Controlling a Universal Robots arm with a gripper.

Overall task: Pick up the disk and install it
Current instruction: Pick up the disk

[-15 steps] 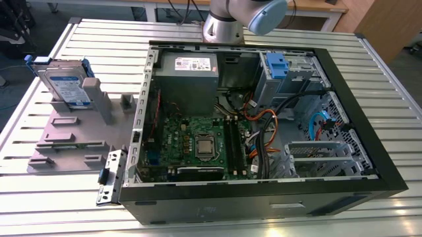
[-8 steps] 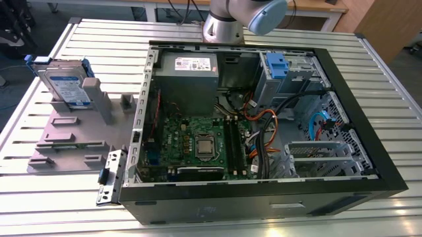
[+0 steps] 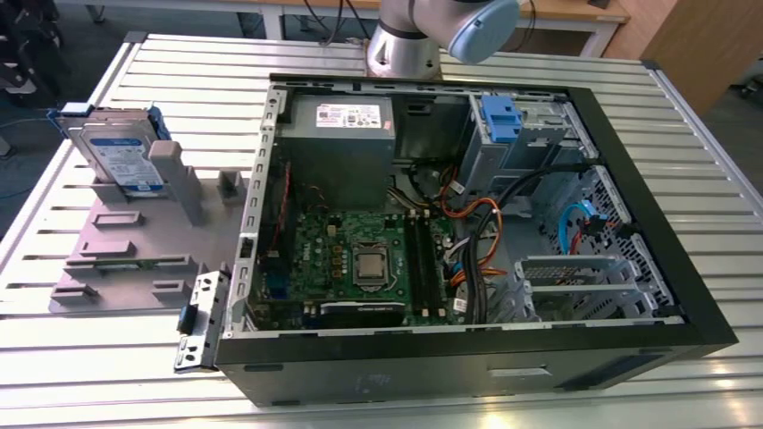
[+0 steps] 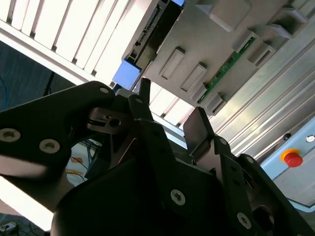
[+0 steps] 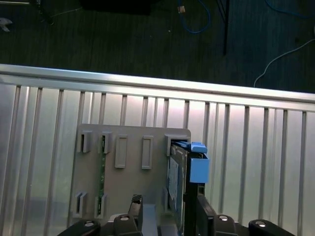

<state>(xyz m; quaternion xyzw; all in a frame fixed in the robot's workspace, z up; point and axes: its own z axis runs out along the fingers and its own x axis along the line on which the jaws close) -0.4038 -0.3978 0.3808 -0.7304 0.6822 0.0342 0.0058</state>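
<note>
Disk (image 3: 120, 156) upright in grey holder (image 3: 120, 259), exterior view's left of desk (image 3: 71, 375); likely stiff, heavyish, fragile, so grip flat sides. Jaws open above.

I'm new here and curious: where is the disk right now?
The disk stands on edge in the grey holder at the exterior view's left, on the table beside the open computer case.

Silver disk (image 3: 120, 156), blue-framed, white-and-blue label
</note>
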